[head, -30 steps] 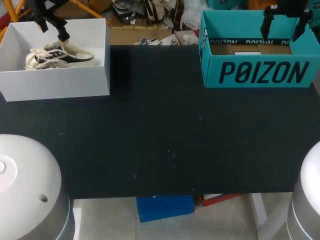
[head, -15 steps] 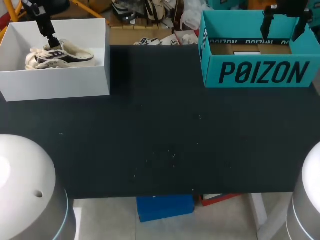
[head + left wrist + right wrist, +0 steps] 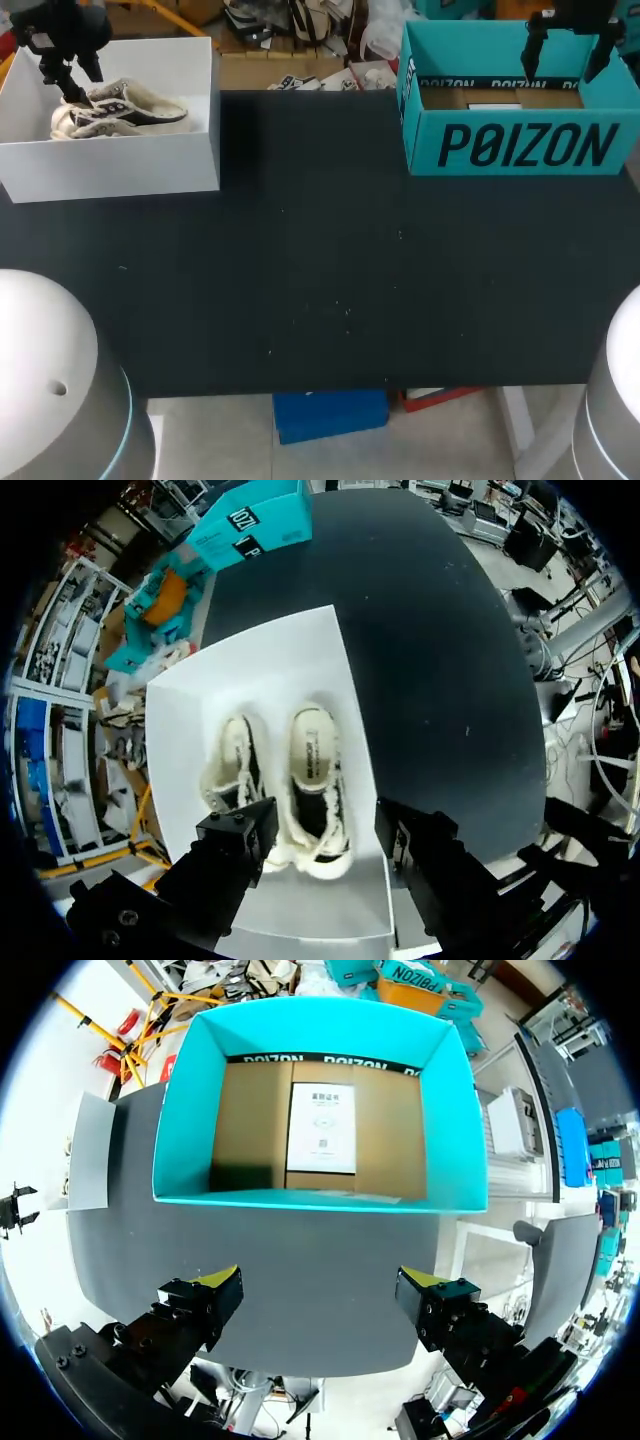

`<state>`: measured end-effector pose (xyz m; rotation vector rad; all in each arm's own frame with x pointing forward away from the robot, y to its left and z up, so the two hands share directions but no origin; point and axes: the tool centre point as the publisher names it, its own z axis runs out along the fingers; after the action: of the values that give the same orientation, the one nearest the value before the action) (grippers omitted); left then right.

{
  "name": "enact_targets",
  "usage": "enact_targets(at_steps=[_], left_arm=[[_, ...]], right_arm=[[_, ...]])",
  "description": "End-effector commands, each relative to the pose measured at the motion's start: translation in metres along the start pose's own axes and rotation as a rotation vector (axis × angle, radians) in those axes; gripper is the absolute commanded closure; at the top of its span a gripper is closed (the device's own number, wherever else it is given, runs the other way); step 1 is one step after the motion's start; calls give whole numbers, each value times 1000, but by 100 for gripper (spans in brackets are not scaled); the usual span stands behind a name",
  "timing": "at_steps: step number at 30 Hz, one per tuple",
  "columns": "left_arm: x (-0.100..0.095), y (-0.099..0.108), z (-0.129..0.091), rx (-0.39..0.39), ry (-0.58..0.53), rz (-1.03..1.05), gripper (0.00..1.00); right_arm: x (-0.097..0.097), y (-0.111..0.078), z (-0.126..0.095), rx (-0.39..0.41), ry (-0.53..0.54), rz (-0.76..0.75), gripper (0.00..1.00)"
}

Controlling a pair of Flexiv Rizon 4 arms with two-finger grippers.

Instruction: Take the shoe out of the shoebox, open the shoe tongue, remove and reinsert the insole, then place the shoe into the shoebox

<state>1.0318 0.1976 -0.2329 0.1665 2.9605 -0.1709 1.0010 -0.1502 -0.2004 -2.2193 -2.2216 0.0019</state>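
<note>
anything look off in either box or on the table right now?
Nothing stands out. Two cream sneakers with dark trim lie side by side inside the white cardboard box. The teal cardboard shoebox holds only a white paper sheet on its brown floor. No spills or damage visible.

Head camera high behind the robot, looking down over the whole table [image 3: 320, 280], white box [image 3: 110, 165] far left, teal box [image 3: 520, 145] far right; left wrist camera close above the white box, facing down into it; right wrist camera likewise above the teal box; each box shared with the head view
</note>
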Motion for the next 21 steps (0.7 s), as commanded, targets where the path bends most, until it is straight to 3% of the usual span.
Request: enact_targets(at_steps=[1, 12, 14, 16, 21], left_arm=[[-14, 9, 17, 11, 36, 0, 39], [-22, 27, 62, -51, 52, -47, 43], [-24, 32, 73, -67, 52, -58, 50], [-25, 36, 81, -74, 54, -71, 46], [-32, 44, 103, -91, 54, -93, 51]], right_arm=[[0, 0, 0, 0, 0, 1, 0], [0, 0, 0, 0, 0, 1, 0], [0, 0, 0, 0, 0, 1, 0], [0, 0, 0, 0, 0, 1, 0], [0, 0, 0, 0, 0, 1, 0]])
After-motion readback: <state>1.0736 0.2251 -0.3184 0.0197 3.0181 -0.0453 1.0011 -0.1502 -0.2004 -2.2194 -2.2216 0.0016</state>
